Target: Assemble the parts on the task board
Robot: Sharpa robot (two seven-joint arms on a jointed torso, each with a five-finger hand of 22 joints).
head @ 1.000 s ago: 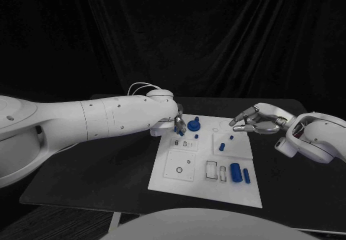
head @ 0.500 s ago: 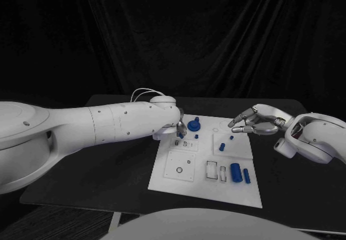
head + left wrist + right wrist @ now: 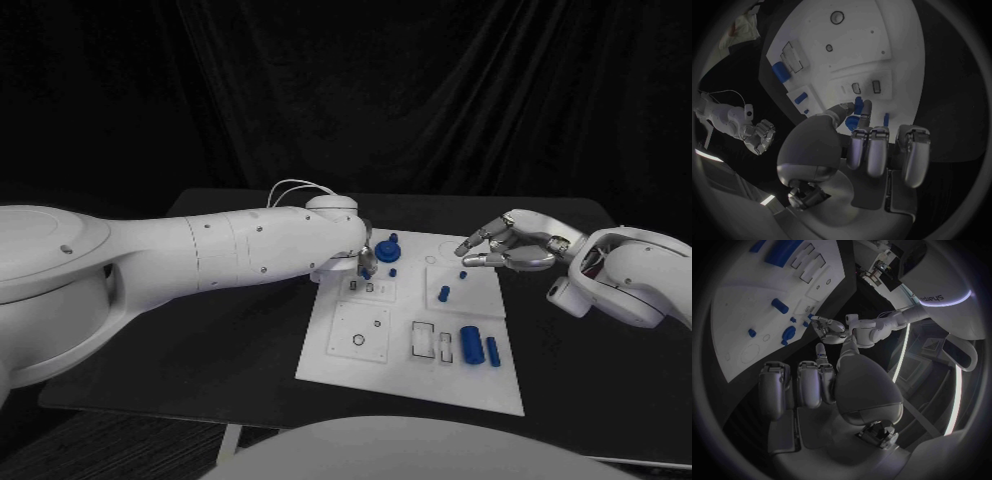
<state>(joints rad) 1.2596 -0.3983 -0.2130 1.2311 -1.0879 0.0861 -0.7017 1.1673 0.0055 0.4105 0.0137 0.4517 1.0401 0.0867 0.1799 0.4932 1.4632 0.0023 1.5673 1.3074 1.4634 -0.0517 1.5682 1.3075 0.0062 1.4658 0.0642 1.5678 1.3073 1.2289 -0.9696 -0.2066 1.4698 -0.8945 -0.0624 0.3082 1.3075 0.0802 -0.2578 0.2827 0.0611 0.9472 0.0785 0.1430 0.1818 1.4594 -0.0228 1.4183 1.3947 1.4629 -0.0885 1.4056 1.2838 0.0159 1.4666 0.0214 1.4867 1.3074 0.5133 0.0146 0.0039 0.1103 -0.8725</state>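
The white task board (image 3: 411, 370) lies in the middle of the black table. My left hand (image 3: 366, 260) hovers over its far left corner, just above two small slots (image 3: 369, 288). In the left wrist view the thumb and a finger pinch a small blue part (image 3: 858, 103) above those slots (image 3: 866, 87). A round blue knob part (image 3: 389, 248) stands right beside that hand. My right hand (image 3: 511, 244) hangs over the board's far right edge, fingers curved and holding nothing. Loose blue parts lie below it (image 3: 444, 294) and at the near right (image 3: 470, 343).
The board (image 3: 879, 40) also has a ring-shaped hole (image 3: 358, 341) and rectangular recesses (image 3: 424, 338) toward me. Bare black table (image 3: 202, 340) stretches to the left of the board and a narrower strip to its right. Dark curtains hang behind.
My left hand has shifted slightly right and toward me, closer to the two slots. The right hand has barely moved.
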